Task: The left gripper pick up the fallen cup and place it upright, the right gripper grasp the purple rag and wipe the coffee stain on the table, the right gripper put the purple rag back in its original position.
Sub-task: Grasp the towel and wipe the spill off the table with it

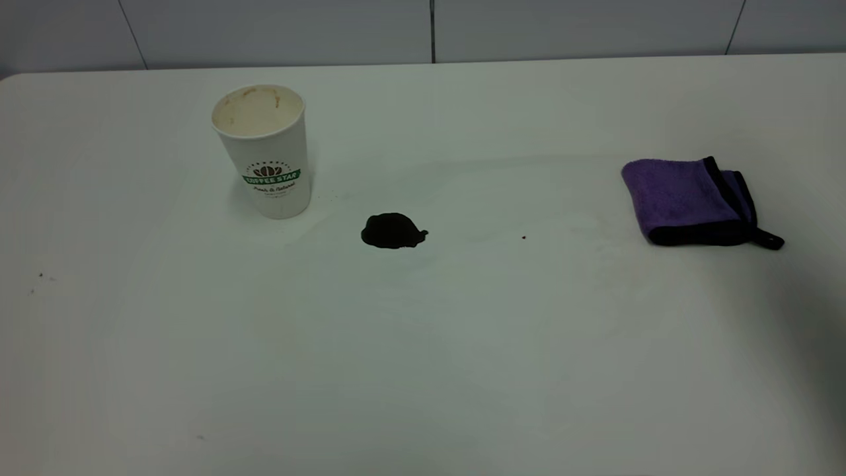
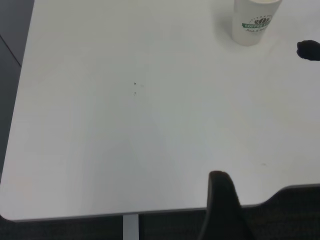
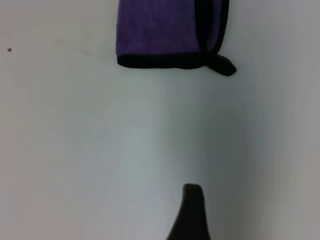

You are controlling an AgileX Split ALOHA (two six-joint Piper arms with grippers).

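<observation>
The cup (image 1: 264, 152) stands upright at the back left of the table (image 1: 423, 370), its cream inside showing tan smears. The coffee stain (image 1: 392, 231) lies just right of the cup, a glossy dark blob. The purple rag (image 1: 694, 200) lies folded at the right, loop tab pointing right. Neither gripper shows in the exterior view. The left gripper (image 2: 220, 200) hangs over the table's edge, far from the cup (image 2: 252, 22) and the stain (image 2: 308, 50). The right gripper (image 3: 192, 210) hovers over bare table, apart from the rag (image 3: 160, 30). Both hold nothing that I can see.
Tiny dark specks (image 1: 523, 237) lie between stain and rag and at the far left (image 1: 41, 275). A rounded table corner and dark floor (image 2: 10, 60) show in the left wrist view. A grey panelled wall runs behind the table.
</observation>
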